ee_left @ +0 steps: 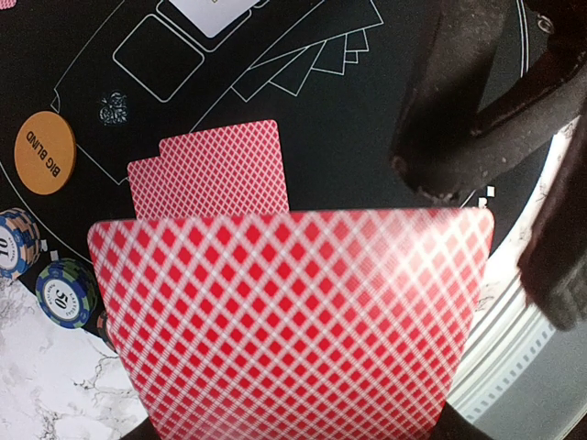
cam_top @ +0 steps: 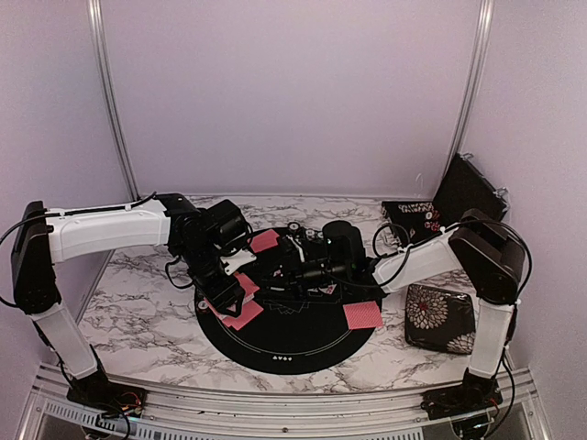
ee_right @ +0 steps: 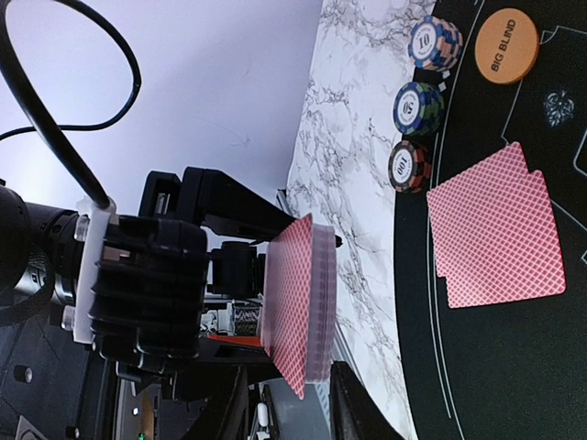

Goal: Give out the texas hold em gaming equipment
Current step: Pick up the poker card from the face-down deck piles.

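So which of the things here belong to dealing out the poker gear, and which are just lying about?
Belongs to the job:
deck of cards, dealt card pair, chip stacks, Big Blind button, round black mat.

Just lying about:
floral case, marble table.

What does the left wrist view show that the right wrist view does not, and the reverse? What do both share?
Only the left wrist view: the fan of printed card outlines on the black mat, and the back of the held deck filling the foreground. Only the right wrist view: the left gripper clamping that deck, seen edge-on, and the chip stack marked 100. Both: the orange BIG BLIND button, the two overlapping face-down cards on the mat, the chip stack marked 10 and the chip stack marked 50.
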`<state>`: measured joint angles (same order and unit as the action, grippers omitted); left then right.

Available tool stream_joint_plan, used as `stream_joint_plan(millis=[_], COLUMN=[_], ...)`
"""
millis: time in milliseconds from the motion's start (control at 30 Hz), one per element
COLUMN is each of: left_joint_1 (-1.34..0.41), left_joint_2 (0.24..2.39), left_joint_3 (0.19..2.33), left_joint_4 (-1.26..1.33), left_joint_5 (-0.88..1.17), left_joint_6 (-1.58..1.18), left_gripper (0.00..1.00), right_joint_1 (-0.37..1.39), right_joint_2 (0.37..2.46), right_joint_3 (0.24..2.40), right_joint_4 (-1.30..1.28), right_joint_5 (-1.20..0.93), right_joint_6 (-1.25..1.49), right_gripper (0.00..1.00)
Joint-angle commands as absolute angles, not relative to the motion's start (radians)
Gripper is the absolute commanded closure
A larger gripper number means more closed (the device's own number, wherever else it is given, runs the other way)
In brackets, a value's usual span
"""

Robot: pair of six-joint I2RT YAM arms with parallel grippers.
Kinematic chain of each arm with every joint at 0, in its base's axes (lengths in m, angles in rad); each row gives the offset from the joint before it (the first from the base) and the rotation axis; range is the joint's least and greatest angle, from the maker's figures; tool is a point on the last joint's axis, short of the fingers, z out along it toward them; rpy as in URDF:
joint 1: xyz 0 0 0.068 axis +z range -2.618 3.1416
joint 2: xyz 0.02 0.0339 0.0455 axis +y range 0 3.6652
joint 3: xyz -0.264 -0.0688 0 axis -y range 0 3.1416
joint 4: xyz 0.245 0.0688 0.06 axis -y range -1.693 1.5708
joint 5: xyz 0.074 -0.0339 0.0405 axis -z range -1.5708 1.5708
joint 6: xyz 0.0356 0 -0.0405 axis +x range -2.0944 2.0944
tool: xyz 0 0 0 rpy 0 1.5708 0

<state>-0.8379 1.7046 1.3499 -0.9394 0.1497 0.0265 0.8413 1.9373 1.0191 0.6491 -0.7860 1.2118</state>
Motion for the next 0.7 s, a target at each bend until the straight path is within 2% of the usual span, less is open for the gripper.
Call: stream_joint_plan(millis=[0, 667], left_joint_1=[-0.836, -0.836], left_joint_2=[1.676, 1.670], left_joint_3=[1.348, 1.344], left_joint_4=[-0.931, -0.928], left_joint_5=[0.163, 0.163], left_joint_6=[0.026, 0.027], left_gripper=[0.45, 0.45], right_joint_1=[0.842, 0.862], right_joint_2=[1.934, 1.962], right_joint_3=[1.038, 1.062], right_joint_4=[0.648, 0.643], right_joint_5=[-0.787, -0.793], right_joint_6=[1.214, 1.217], right_gripper=[0.72, 0.77])
